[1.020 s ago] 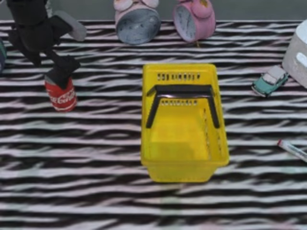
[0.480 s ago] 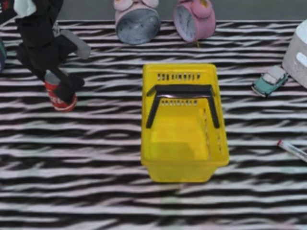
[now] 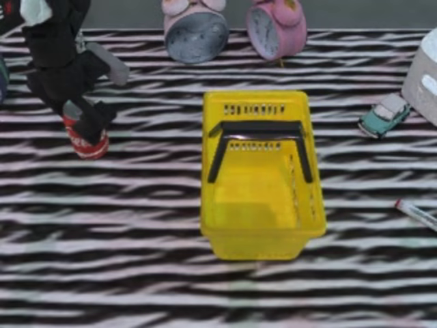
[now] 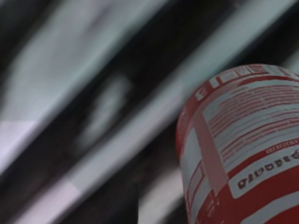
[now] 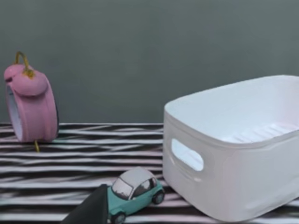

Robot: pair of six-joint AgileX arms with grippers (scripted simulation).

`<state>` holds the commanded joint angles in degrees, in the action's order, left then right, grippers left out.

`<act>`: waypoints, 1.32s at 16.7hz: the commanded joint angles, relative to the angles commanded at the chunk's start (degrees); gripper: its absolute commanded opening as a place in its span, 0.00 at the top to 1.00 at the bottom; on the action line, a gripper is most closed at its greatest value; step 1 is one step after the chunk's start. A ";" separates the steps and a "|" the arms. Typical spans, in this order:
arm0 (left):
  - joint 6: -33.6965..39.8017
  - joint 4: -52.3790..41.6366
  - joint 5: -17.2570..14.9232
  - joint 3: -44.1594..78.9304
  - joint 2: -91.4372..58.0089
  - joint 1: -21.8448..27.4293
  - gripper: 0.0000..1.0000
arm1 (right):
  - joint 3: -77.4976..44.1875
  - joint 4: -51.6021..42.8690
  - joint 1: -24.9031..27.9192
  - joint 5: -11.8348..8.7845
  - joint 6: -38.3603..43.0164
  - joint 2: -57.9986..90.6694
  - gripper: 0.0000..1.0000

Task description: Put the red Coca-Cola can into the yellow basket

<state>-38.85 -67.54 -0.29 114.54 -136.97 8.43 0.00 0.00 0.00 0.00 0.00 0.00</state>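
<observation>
The left jaws [image 3: 92,121] sit over the can [image 3: 87,142], which stands well to the left of the basket [image 3: 263,239] on the zebra-striped bench [image 3: 136,225]. From above, the dark fingers cover the can's top and upper side, so only its red lower part shows; whether the jaws have closed on it I cannot tell. The left wrist view shows the can's label [image 4: 243,149] close up, filling one corner, with blurred stripes behind it.

The basket stands open, its dark handle [image 3: 259,130] folded across the far half. Nothing lies inside it.

Beyond the basket, at the bench's far edge, stand a grey-faced clock [image 3: 195,31] and a pink clock [image 3: 276,27]. To the basket's right are a small teal toy car [image 3: 384,114], a white tub [image 3: 427,78] just beyond the car, and a pen-like stick [image 3: 416,213] nearer the front.

The right arm is out of the top view; its wrist camera looks at the car [image 5: 135,189], tub [image 5: 233,154] and pink clock [image 5: 30,109].
</observation>
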 joint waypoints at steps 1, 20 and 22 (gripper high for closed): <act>0.00 0.00 0.00 0.00 0.00 0.00 0.45 | 0.00 0.00 0.00 0.00 0.00 0.00 0.00; 0.48 1.82 -1.41 -0.56 0.37 0.20 1.00 | 0.00 0.00 0.00 0.00 0.00 0.00 0.00; 1.90 6.05 -4.70 -1.81 0.85 0.72 1.00 | 0.00 0.00 0.00 0.00 0.00 0.00 0.00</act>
<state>-36.95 -61.50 -4.99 112.73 -136.12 9.15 0.00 0.00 0.00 0.00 0.00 0.00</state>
